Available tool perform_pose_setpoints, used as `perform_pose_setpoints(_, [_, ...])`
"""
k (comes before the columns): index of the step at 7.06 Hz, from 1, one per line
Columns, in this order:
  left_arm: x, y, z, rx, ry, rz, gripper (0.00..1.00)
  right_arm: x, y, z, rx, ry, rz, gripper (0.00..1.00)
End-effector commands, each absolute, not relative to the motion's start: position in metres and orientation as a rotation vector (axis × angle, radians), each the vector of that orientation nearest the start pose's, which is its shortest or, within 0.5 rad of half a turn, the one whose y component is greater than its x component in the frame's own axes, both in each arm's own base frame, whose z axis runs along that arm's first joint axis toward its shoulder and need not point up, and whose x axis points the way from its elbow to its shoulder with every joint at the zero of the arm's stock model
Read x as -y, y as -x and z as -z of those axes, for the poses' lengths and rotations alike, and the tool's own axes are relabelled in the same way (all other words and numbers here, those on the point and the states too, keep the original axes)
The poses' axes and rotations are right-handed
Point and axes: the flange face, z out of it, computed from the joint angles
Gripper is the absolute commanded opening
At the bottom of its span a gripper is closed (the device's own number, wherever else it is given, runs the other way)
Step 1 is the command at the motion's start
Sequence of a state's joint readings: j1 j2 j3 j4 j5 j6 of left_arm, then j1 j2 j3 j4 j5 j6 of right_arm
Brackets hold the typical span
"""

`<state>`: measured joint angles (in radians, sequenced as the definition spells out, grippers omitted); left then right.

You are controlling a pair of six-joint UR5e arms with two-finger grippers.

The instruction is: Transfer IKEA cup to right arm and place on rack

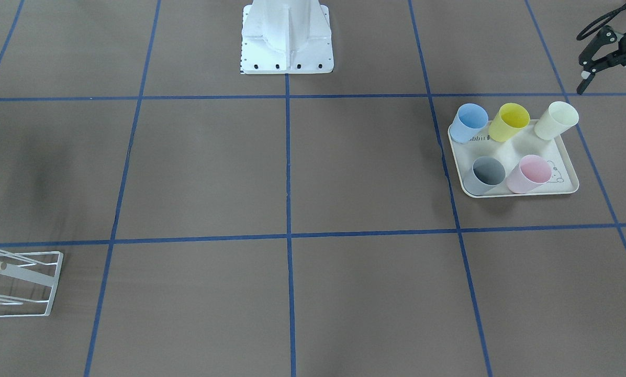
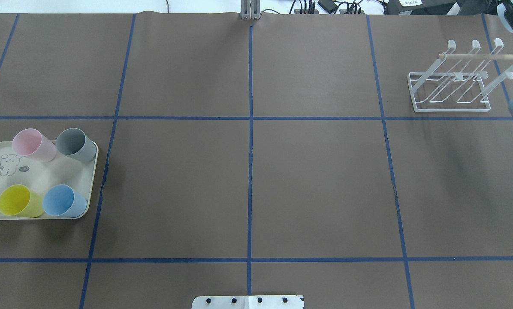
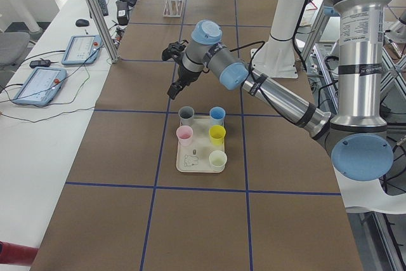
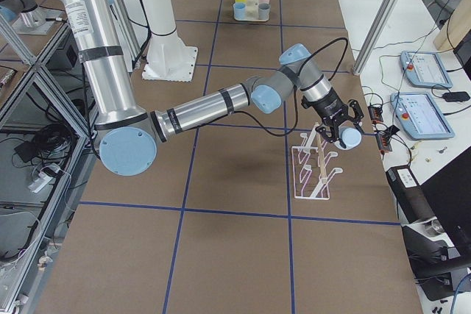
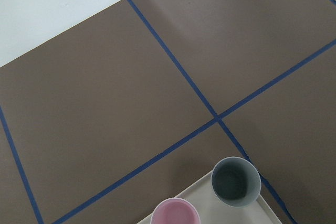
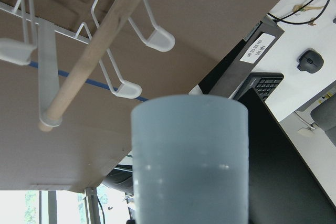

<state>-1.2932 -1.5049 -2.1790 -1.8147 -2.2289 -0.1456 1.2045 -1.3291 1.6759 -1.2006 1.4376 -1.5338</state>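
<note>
Pale-blue cup (image 6: 189, 161) sits clamped in the right gripper (image 4: 340, 131), hanging just beside the white wire rack (image 2: 449, 92) and near its wooden bar (image 6: 100, 40), not yet on any prong. The handover looks done. What seems left is hooking the cup over a prong and letting go. The left gripper (image 1: 611, 89) hangs empty with fingers spread near the tray (image 2: 89, 171), where five other cups stand.

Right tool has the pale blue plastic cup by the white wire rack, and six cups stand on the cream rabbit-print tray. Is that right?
No: five cups stand on the cream rabbit-print tray, not six, as the exterior front-facing view shows. The right tool does hold the pale blue plastic cup by the white wire rack.
</note>
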Motion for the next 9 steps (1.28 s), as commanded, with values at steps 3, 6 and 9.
perform_pose_setpoints(3, [0.438, -0.049, -0.371, -0.771, -0.608, -0.378, 1.00, 0.623, 0.127, -0.477, -0.634, -0.516, 1.810, 0.00])
perform_pose_setpoints(6, [0.438, -0.049, -0.371, -0.771, -0.608, -0.378, 1.00, 0.629, 0.142, -0.483, -0.656, -0.485, 1.823, 0.00])
perform_pose_setpoints(9, [0.438, -0.050, -0.372, -0.771, -0.606, -0.378, 1.00, 0.630, 0.154, -0.489, -0.671, -0.460, 1.833, 0.00])
